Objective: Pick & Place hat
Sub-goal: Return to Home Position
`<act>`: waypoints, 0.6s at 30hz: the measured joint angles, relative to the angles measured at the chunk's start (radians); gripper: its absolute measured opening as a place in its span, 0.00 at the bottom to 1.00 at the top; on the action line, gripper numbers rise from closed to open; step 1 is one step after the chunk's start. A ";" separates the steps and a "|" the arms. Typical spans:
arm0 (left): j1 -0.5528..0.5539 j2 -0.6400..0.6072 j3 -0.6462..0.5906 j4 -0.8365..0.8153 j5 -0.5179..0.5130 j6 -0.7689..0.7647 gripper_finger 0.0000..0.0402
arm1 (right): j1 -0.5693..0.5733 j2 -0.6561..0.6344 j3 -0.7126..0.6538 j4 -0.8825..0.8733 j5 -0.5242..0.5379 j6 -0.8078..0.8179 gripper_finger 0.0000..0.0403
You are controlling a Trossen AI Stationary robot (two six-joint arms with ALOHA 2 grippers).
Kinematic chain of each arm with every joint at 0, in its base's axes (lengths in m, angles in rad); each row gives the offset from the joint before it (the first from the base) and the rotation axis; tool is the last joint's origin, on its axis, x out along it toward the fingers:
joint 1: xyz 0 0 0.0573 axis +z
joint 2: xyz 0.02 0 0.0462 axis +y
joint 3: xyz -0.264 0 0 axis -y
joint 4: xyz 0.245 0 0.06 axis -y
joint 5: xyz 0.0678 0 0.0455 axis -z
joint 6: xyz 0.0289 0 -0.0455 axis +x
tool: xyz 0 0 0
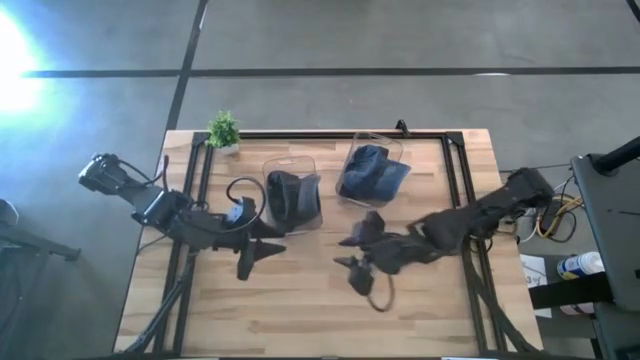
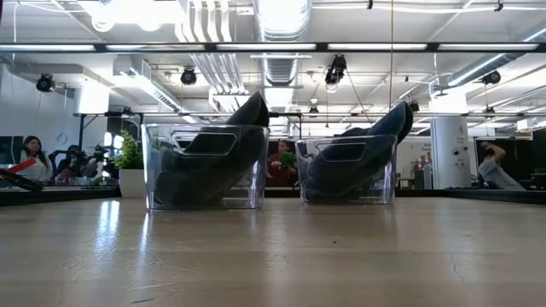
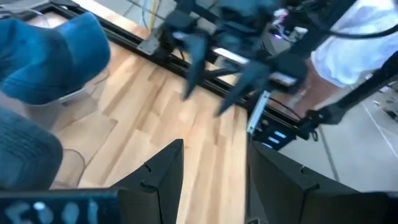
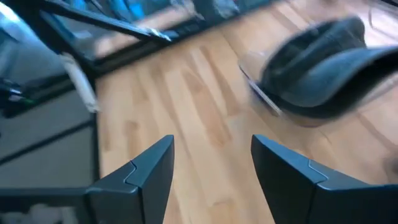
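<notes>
Two clear bins stand at the table's far side. The left bin (image 1: 293,198) (image 2: 205,166) holds a dark hat (image 1: 285,195) (image 4: 323,68), which leans up over the bin's rim. The right bin (image 1: 372,170) (image 2: 350,166) holds a blue hat (image 1: 370,172) (image 3: 50,59), which also sticks up above the rim. My left gripper (image 1: 262,258) (image 3: 214,180) is open and empty over bare wood, just near of the left bin. My right gripper (image 1: 345,252) (image 4: 211,168) is open and empty over the table's middle, near of the right bin. Neither gripper shows in the low view.
A small potted plant (image 1: 224,130) (image 2: 130,158) stands at the far left corner. Black frame rails (image 1: 455,190) run along the table's left, right and far sides. Bare wood lies between the two grippers and toward the near edge. People show in the room beyond.
</notes>
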State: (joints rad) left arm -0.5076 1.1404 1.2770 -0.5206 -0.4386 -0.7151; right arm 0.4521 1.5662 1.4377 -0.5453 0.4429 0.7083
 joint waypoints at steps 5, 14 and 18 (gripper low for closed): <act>0.008 0.000 -0.049 0.000 -0.092 -0.012 0.44 | 0.057 -0.130 -0.106 0.005 0.023 0.032 0.51; 0.008 -0.002 -0.081 0.085 0.004 -0.092 0.44 | 0.108 -0.246 -0.251 0.391 -0.104 -0.003 0.51; 0.007 -0.002 -0.132 0.240 0.048 -0.048 0.44 | 0.105 -0.244 -0.401 0.815 -0.249 -0.112 0.51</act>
State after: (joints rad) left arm -0.5003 1.1381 1.1450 -0.2808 -0.3908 -0.7635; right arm 0.5571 1.3225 1.0364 0.2696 0.1943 0.5968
